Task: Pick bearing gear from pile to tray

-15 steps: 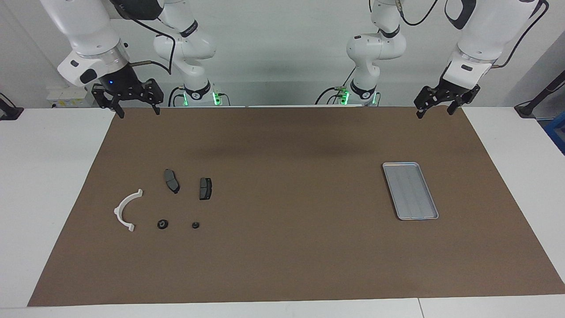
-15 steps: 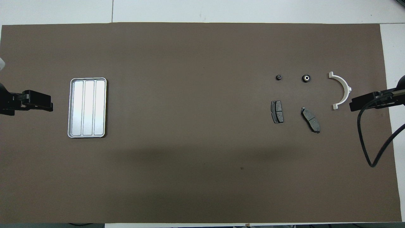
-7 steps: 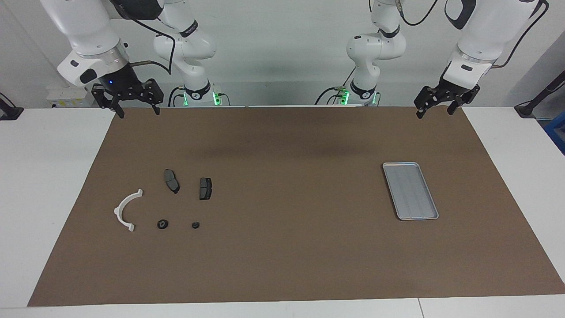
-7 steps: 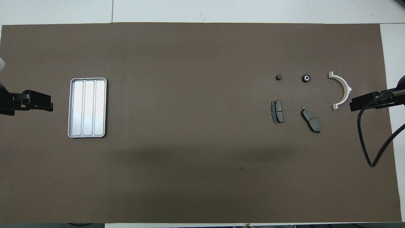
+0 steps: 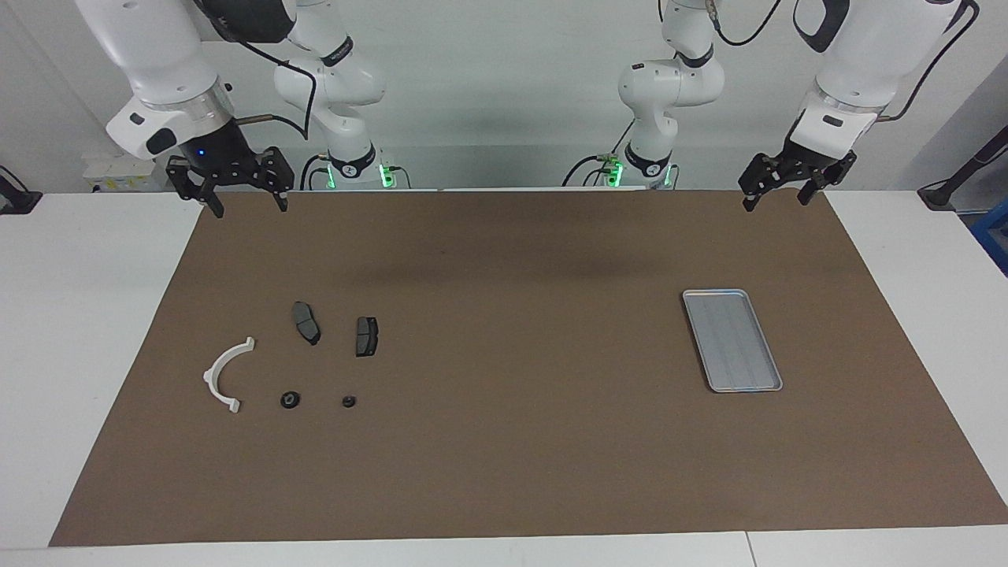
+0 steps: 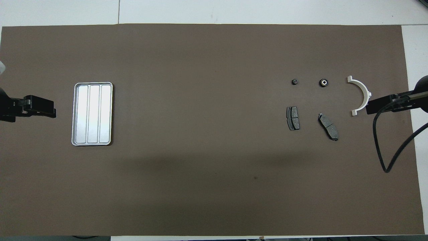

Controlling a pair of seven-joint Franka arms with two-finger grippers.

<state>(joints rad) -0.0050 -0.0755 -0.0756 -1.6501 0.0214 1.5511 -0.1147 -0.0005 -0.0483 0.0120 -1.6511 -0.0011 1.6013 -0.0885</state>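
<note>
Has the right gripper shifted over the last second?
Yes. The right gripper has slid slightly toward the white half-ring in the overhead view, its tip now overlapping the ring's edge there; it hangs raised, open.

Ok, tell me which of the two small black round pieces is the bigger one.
The bigger black round piece is the one beside the white half-ring; it shows a pale centre. The smaller piece lies farther from the ring, toward the tray.

The right claw has edged over the brown mat toward the white half-ring, its cable swinging along with it.
</note>
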